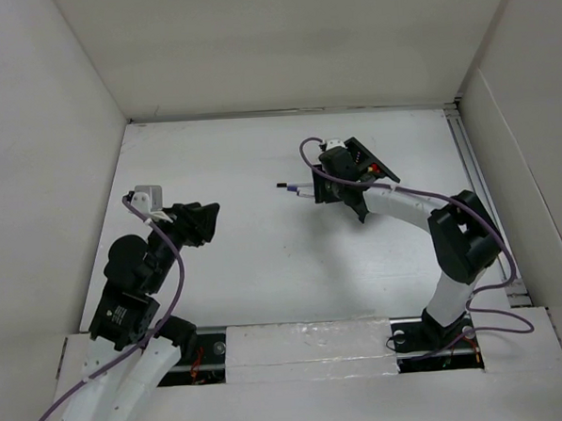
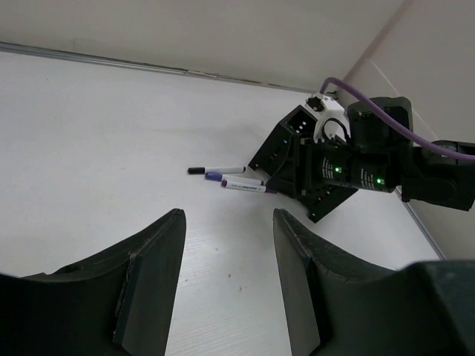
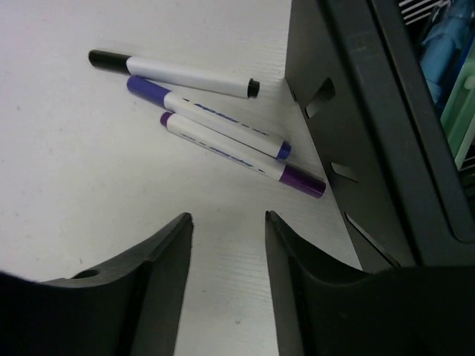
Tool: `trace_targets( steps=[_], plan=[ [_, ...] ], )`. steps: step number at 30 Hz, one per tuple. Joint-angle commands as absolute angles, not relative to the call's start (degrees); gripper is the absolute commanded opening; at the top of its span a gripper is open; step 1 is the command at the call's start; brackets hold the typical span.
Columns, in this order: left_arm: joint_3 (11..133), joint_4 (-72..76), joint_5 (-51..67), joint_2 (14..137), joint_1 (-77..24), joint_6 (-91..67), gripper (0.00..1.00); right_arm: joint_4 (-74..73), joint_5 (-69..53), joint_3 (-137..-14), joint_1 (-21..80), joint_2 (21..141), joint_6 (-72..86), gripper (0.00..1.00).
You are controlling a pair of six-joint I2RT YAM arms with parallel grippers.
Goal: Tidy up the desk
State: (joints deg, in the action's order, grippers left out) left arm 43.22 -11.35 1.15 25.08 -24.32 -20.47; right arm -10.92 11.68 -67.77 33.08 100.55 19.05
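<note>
The desk [image 1: 266, 277] is a flat white tabletop with white walls round it. Three white markers lie side by side on it: one with a black cap [image 3: 174, 74], one with blue ends [image 3: 208, 116] and one with purple ends [image 3: 241, 153]. In the top view the markers [image 1: 294, 187] lie just left of the black mesh organizer [image 1: 361, 159]. My right gripper [image 3: 228, 219] hovers open and empty a little short of the purple marker, with the organizer [image 3: 371, 126] close on its right. My left gripper [image 2: 226, 222] stands open and empty over bare desk at the left [image 1: 204, 224].
The organizer [image 2: 286, 144] stands tilted toward the back right, with blue and green items [image 3: 453, 67] showing inside it. My right arm [image 2: 371, 167] reaches over it. A wall [image 1: 68, 108] closes each side and the back.
</note>
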Motion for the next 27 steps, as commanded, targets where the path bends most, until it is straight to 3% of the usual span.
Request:
trace_targets(
  steps=[1,7,13,27],
  plan=[
    [45.5,-8.2,2.8,26.6,-24.1,-20.4,0.46,-6.7,11.4,-65.3,32.2,98.5,20.1,0.47],
    [46.2,-7.5,2.7,27.7,-24.1,-20.1,0.46,-4.0,11.0,-65.6,30.8,102.7,20.4,0.55],
    [50.7,-8.0,5.2,30.1,-24.1,-20.5,0.47,-3.3,12.5,-67.1,30.8,103.6,18.9,0.55],
    [46.8,-4.7,3.9,30.9,-23.4,-18.7,0.47,-8.6,11.2,-74.9,33.9,110.8,20.1,0.61]
  ],
)
